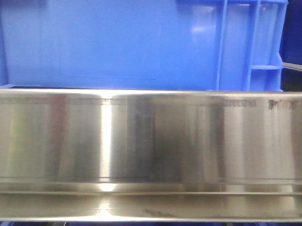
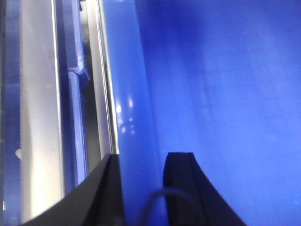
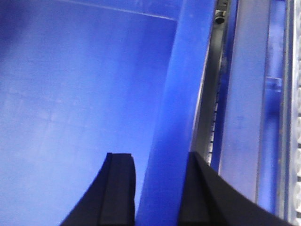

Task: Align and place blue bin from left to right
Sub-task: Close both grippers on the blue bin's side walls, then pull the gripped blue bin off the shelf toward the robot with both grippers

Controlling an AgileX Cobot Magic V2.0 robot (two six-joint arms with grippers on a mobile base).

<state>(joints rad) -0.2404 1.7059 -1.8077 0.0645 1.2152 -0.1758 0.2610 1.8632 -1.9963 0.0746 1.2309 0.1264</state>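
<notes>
Rim of blue bin [image 1: 118, 42] clamped by left hand [image 2: 143, 162] and right hand [image 3: 160, 162]; steel rail [image 1: 150, 142] markings unreadable.

I'm scanning all three feeds for lettering and there's nothing I can read. Along the top edge of the steel rail [image 1: 150, 142] I see a faint row of dark marks, strongest toward the right end, but too blurred to make out any characters.

Blue bin [image 1: 118, 42]: bright plastic crate, smooth wall, vert. ribs nr one corner, upright, just behind steel rail [image 1: 150, 142].
</notes>
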